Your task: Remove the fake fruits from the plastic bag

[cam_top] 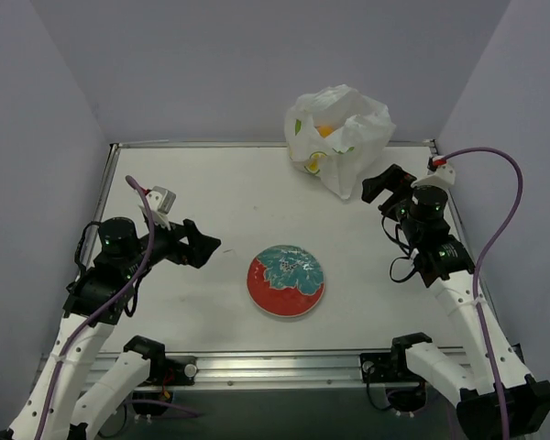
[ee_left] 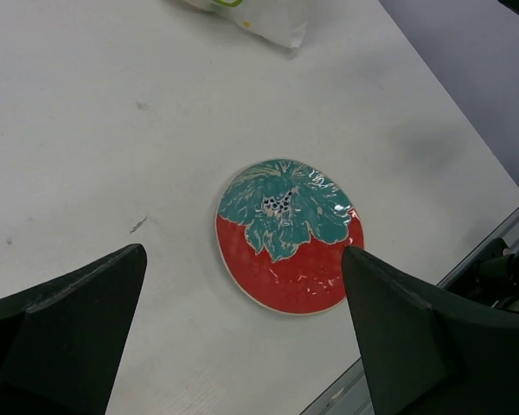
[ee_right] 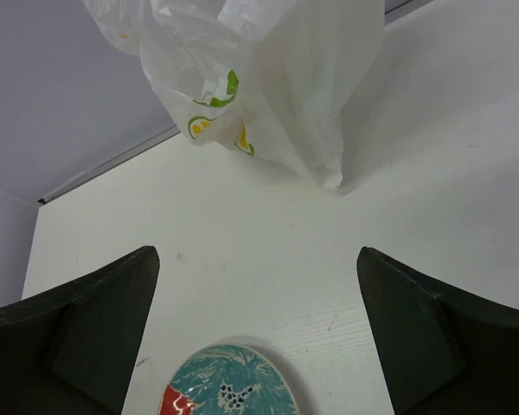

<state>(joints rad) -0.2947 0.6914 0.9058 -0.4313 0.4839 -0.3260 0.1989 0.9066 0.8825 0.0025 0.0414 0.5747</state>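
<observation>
The crinkly white plastic bag (cam_top: pixel 341 136) stands at the back of the table, a little right of centre, with green and yellow print low on its side. Through its open top an orange-yellow piece of the fake fruits (cam_top: pixel 324 130) shows; the rest is hidden inside. My right gripper (cam_top: pixel 383 186) hovers open just right of the bag, facing it, with nothing between its fingers. In the right wrist view the bag (ee_right: pixel 268 86) hangs ahead of the right gripper (ee_right: pixel 258 252). My left gripper (cam_top: pixel 206 249) is open and empty at the left, far from the bag.
A red-and-teal floral plate (cam_top: pixel 286 281) lies empty at the middle front, between the arms, and shows ahead of the left gripper (ee_left: pixel 242 252). A metal rail (cam_top: pixel 284 365) runs along the near edge. Grey walls close in the back and both sides.
</observation>
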